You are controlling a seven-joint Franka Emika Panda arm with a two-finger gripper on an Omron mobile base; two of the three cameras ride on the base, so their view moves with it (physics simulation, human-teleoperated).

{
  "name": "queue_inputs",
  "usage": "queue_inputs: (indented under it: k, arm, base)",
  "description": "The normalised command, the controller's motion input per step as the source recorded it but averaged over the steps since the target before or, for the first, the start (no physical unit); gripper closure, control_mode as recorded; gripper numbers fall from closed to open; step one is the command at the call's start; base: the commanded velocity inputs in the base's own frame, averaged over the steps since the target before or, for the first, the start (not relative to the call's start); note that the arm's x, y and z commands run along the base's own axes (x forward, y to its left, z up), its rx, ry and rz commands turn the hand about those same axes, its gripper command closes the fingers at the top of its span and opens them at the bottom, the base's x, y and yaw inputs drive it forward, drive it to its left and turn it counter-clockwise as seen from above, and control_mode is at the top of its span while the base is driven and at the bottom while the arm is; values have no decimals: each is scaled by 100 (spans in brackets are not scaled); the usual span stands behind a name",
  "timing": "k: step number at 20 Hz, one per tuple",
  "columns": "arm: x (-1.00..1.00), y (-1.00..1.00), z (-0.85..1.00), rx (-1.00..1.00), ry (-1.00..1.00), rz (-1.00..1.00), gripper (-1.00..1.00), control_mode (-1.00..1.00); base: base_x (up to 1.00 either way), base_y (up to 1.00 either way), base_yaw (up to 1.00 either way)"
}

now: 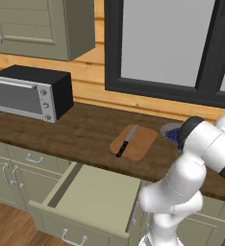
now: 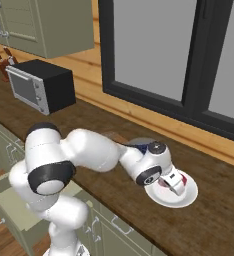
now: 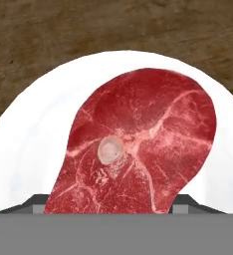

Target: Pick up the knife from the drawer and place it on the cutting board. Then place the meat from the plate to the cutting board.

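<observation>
While red marbled meat (image 3: 138, 144) fills the plate (image 3: 29, 144), the hand's (image 2: 170, 186) grip is unclear.

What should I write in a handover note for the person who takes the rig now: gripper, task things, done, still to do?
Gripper: low over the plate, fingertips on either side of the meat; whether it has closed on the meat cannot be told.
Knife: lying on the cutting board, on the counter.
Drawer: pulled open, no knife inside.
Done: knife moved to the board.
Left: grasp the meat, lift it from the plate, set it on the cutting board beside the knife.
</observation>
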Motion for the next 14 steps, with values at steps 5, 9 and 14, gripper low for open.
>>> queue_inputs:
  k: [5, 9, 14]
  arm:
    - [-34, 80, 61, -16, -3, 1, 100, -100]
    - [0, 100, 50, -15, -9, 9, 100, -100]
    - [13, 99, 27, -3, -26, 16, 100, -100]
  base:
    - [0, 0, 0]
    - [0, 0, 0]
    - [0, 0, 0]
